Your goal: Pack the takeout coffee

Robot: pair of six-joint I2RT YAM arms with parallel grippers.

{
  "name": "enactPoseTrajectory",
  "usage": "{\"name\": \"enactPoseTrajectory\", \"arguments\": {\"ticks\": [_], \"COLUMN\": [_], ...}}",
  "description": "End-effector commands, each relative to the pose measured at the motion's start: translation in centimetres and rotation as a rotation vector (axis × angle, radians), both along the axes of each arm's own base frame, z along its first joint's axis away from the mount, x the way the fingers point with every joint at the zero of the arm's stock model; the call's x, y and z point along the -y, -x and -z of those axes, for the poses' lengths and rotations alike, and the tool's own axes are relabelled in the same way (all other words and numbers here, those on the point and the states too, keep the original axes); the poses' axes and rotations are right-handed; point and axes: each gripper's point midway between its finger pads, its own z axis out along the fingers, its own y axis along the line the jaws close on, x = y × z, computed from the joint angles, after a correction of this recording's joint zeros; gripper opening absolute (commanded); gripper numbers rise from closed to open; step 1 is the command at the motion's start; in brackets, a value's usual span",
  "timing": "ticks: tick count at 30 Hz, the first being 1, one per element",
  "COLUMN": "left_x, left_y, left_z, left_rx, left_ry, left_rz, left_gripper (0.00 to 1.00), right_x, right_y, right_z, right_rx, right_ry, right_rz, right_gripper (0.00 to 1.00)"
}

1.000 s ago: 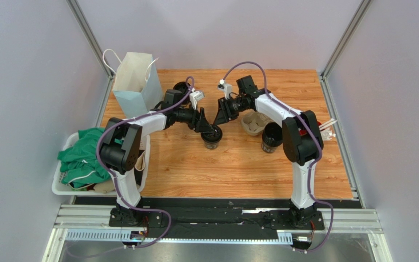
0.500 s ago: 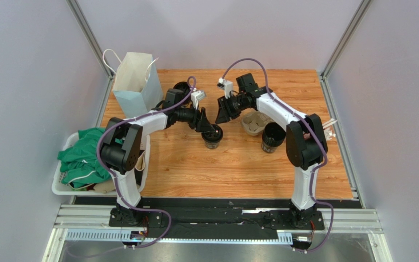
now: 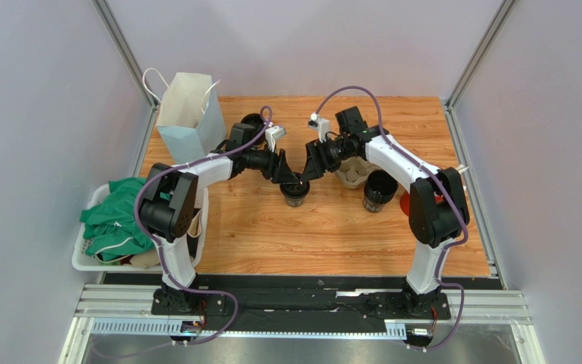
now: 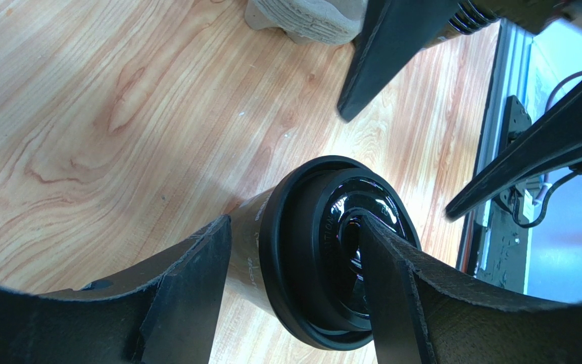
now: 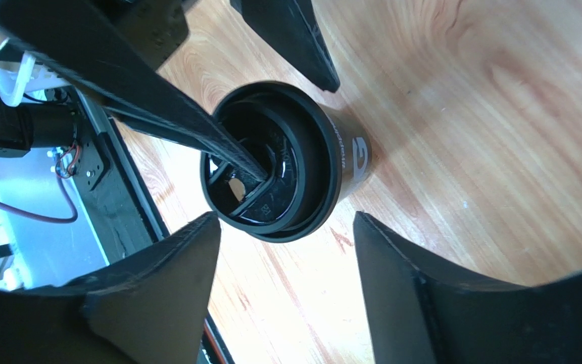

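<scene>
The takeout coffee [image 3: 295, 191], a small black cup with a black lid, stands on the wooden table at the centre. My left gripper [image 3: 289, 177] is shut on its rim. In the left wrist view one finger presses the cup's side wall [image 4: 252, 243] and the other lies in the lid's recess, and my left gripper [image 4: 294, 224] straddles the lid edge. My right gripper [image 3: 309, 164] is open and empty, just above and right of the cup. In the right wrist view the cup [image 5: 286, 159] lies ahead of the open right gripper [image 5: 286, 220].
A cardboard cup tray [image 3: 349, 174] lies right of centre, with a second black cup [image 3: 378, 189] in front of it and a red cup [image 3: 404, 203] partly behind my right arm. A paper bag [image 3: 188, 117] stands at the back left. A white basket [image 3: 81, 258] with green cloth sits at the left.
My right gripper has moved up and slightly right, closer to the cup, and the right arm's elbow has swung right. The left gripper and the cup have stayed put.
</scene>
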Motion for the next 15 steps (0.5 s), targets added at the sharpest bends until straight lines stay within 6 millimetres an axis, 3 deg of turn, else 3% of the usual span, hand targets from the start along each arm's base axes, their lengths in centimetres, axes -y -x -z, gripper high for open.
{"name": "enactPoseTrajectory", "arguments": {"ticks": [1, 15], "left_x": [-1.0, -0.9], "left_y": [-0.2, -0.3], "left_z": [3.3, 3.3], "left_rx": [0.011, 0.013], "left_ry": [-0.105, -0.103], "left_rz": [-0.027, -0.030], "left_gripper": [0.70, 0.70], "right_x": [-0.7, -2.2], "right_y": [0.2, -0.2], "right_z": [0.7, 2.4], "right_rx": [-0.055, -0.105], "right_ry": [-0.039, -0.082], "right_rz": [0.002, 0.047], "right_gripper": [0.70, 0.71]}}
